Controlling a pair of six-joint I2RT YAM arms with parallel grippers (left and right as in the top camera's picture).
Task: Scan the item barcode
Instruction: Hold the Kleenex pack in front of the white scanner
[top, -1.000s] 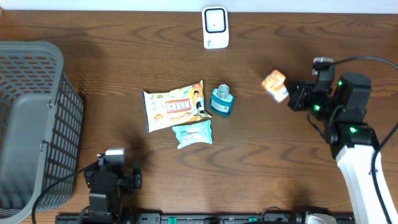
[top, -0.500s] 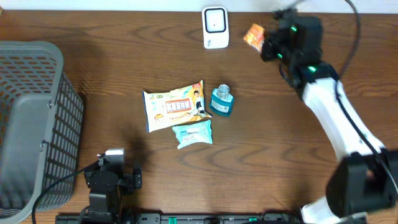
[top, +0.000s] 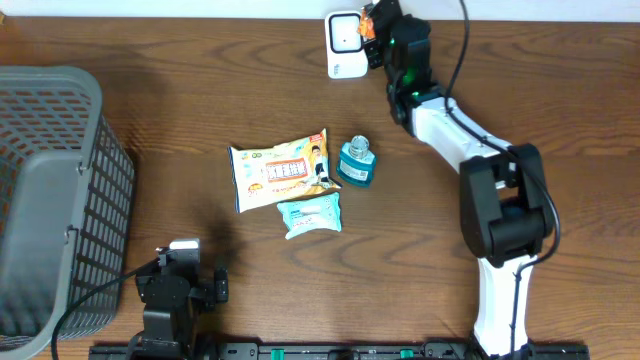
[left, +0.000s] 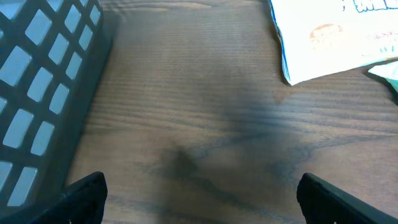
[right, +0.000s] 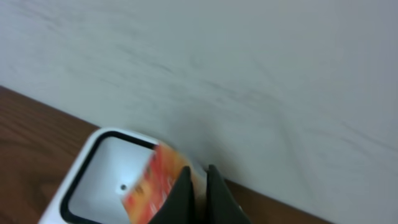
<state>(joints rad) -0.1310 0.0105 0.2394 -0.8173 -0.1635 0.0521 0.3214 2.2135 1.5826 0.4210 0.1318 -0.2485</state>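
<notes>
**A:** Where was the item?

**B:** The orange packet (top: 367, 17) was at the far edge of the table (top: 560, 110). The right gripper (top: 377, 27) had it pinched, with the jaws closed tight on it.

**A:** And the reader?

**B:** The white scanner (top: 346, 45) stood just left of the packet. From the wrist camera, the packet (right: 152, 186) hung over the right part of the scanner's (right: 93, 171) black-rimmed window. I could not tell whether the two touched.

**A:** What about the other arm?

**B:** The left gripper (left: 199, 200) sat low at the near edge. Its jaws were spread wide and held nothing, with only bare wood between them. The grey basket (top: 50, 200) stood on its left.

**A:** Anything else on the table?

**B:** A snack bag (top: 280, 170) lay mid-table, with a teal bottle (top: 356, 162) just to its right. A small teal pack (top: 310, 213) lay just nearer than the bag. All three were well apart from the scanner.
</notes>
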